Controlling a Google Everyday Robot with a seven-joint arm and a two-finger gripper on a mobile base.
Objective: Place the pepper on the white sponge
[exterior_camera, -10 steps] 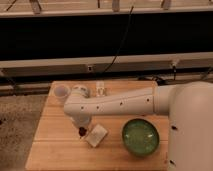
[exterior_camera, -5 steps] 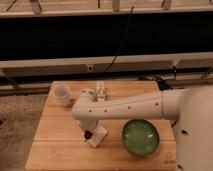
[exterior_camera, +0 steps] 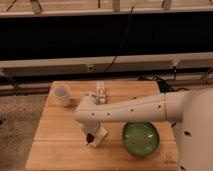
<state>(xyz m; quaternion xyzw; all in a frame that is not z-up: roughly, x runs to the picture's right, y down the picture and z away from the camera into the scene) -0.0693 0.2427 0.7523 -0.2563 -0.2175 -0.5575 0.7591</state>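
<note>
The white sponge (exterior_camera: 99, 137) lies on the wooden table, left of the green bowl. My gripper (exterior_camera: 89, 131) hangs from the white arm (exterior_camera: 130, 110) right over the sponge's left end, mostly hidden by the wrist. A small dark red piece of the pepper (exterior_camera: 90, 137) shows just under the gripper, at the sponge's left edge. The rest of the pepper is hidden, and I cannot tell whether it rests on the sponge.
A green bowl (exterior_camera: 141, 138) stands at the front right of the wooden table (exterior_camera: 55, 145). A white cup (exterior_camera: 62, 95) stands at the back left. A narrow white jointed plastic piece (exterior_camera: 100, 92) lies at the back middle. Beyond the table are a dark wall and cables.
The arm has swung right and toward the table's front, bringing the gripper and the pepper from left of the sponge onto its left end.
</note>
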